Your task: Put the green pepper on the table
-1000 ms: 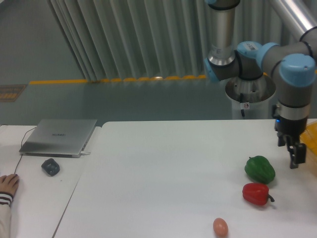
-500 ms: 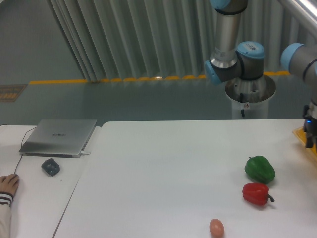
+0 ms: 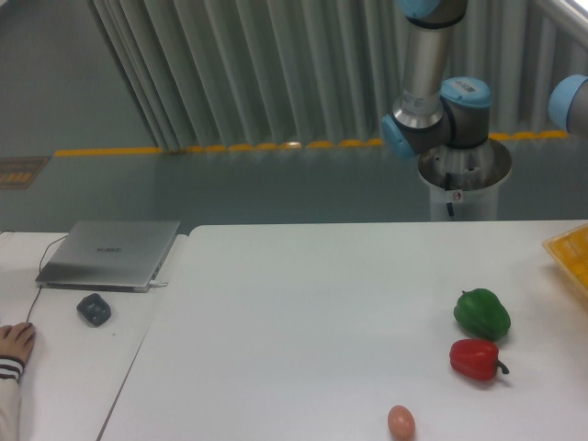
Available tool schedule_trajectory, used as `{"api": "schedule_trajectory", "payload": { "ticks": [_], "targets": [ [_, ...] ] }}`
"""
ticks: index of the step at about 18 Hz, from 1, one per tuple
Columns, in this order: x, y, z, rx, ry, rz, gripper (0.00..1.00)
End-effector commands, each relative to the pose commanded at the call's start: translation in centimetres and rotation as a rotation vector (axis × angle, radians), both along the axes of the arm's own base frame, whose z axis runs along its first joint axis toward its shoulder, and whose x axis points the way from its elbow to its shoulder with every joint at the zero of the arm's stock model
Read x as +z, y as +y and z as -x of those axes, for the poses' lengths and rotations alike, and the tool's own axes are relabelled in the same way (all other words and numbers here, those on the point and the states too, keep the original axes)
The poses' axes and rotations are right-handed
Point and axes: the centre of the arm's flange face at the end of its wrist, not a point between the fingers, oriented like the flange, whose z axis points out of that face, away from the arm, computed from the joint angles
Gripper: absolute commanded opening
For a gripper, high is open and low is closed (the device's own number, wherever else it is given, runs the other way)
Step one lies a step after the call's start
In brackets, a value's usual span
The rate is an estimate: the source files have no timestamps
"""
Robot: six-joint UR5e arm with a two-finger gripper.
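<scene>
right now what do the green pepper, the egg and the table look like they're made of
Green pepper: smooth, glossy skin with highlights; real or plastic, can't tell. Egg: matte tan shell, no shine; possibly a replica. Table: flat white top, even satin look, probably laminate or painted board.

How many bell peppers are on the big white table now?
2. The green pepper sits near the right side of the table; the red pepper lies just in front of it, close beside it. Nothing seems to hide another.
</scene>
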Motion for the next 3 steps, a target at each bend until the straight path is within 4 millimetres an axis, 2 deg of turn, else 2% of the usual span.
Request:
{"api": "schedule_trajectory", "payload": {
  "ticks": [3],
  "targets": [
    [0.00,0.01,-0.01,0.000,-0.001,-0.001,1.00]
  ]
}}
